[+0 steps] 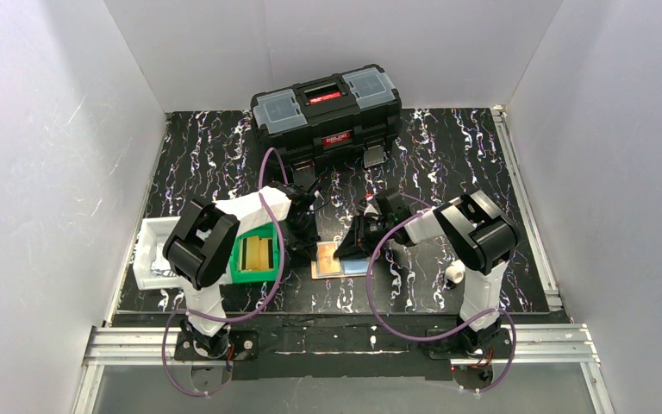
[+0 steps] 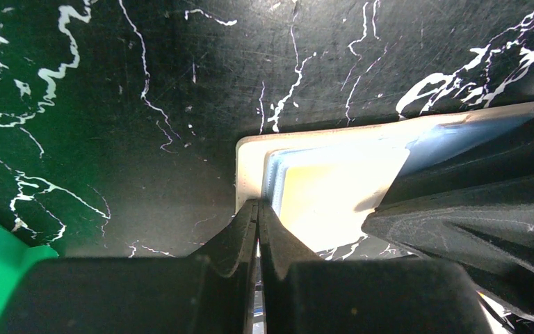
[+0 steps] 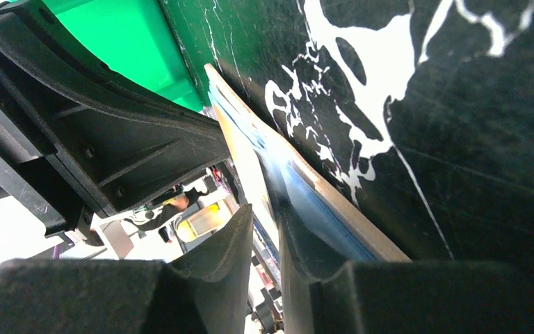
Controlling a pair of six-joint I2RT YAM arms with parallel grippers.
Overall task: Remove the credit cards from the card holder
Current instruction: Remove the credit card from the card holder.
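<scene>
Left gripper (image 2: 258,205): closed, tips at holder (image 1: 317,271) edge.
Right gripper (image 3: 265,217): fingers slightly apart around orange card (image 3: 250,160); grip unclear.
Holder: on mat (image 1: 448,172) between the 2 grippers, blue card (image 1: 355,266) inside.

One black toolbox (image 1: 327,112), one green plastic bin (image 1: 254,274), one white tray (image 1: 148,257), one tan card holder (image 2: 249,167) and two thin cards (image 2: 334,195) are showing.
</scene>
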